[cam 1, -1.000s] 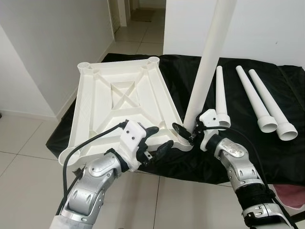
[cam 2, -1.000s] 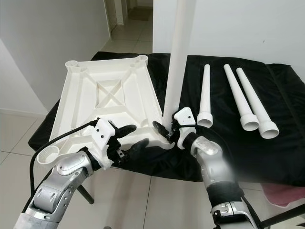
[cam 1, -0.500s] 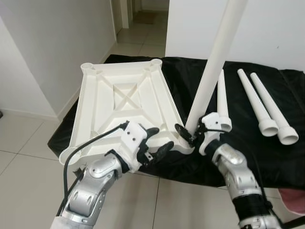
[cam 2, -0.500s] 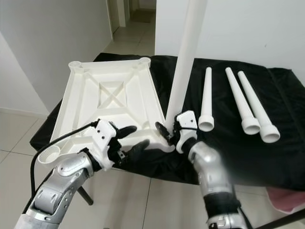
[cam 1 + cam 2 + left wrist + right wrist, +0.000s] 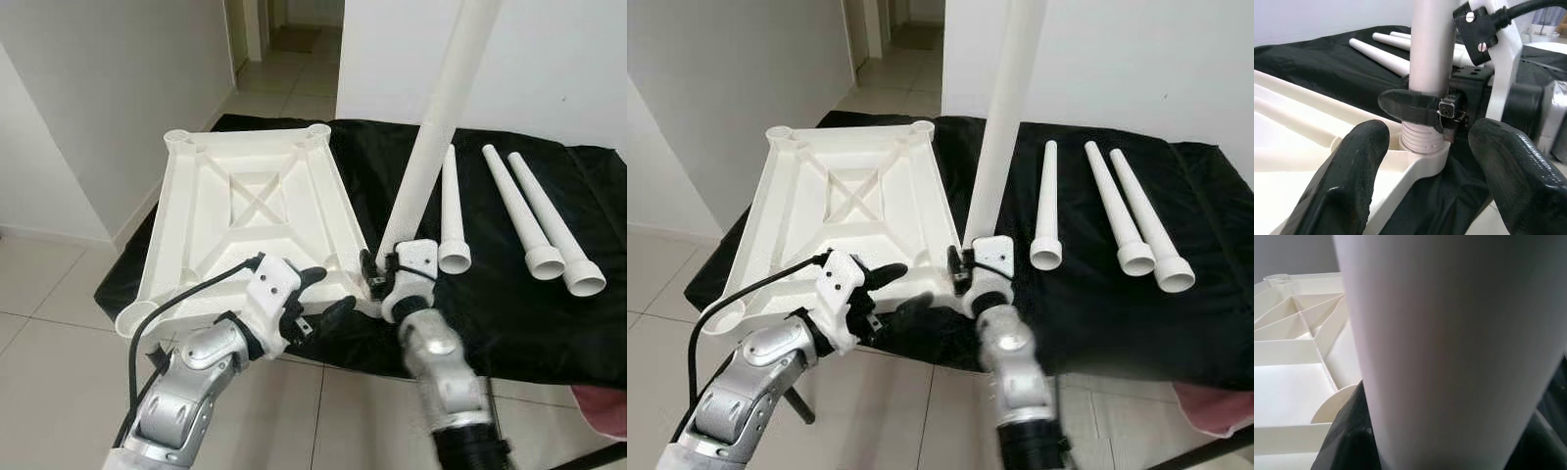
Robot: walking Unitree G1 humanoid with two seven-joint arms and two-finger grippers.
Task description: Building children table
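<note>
- Nearest to us, our left gripper (image 5: 315, 297) hovers at the near edge of the white table top (image 5: 245, 215), its two black fingers (image 5: 1347, 186) spread apart with nothing between them, just off the near right corner.
- Just beyond it, our right gripper (image 5: 377, 277) is clamped on the base of the upright white leg (image 5: 431, 137); in the left wrist view one black finger wraps the leg right above its ribbed threaded end (image 5: 1420, 139).
- That threaded end sits in the round corner socket (image 5: 1422, 159) of the table top, and the leg rises nearly straight, leaning slightly to the right as it goes up out of frame.
- The table top lies upside down, ribs and a crossed brace showing, its near part hanging past the edge of the black cloth (image 5: 490, 313) that covers the work surface, with round sockets at the other three corners.
- To the right, well apart from the table top, three more white legs (image 5: 534, 211) lie on the cloth side by side, wide ends toward us, the nearest one just beside the upright leg.
- Farther off we see pale floor tiles (image 5: 59, 284) on the left, white walls, and a doorway (image 5: 279, 39) opening onto a hallway behind the table.
</note>
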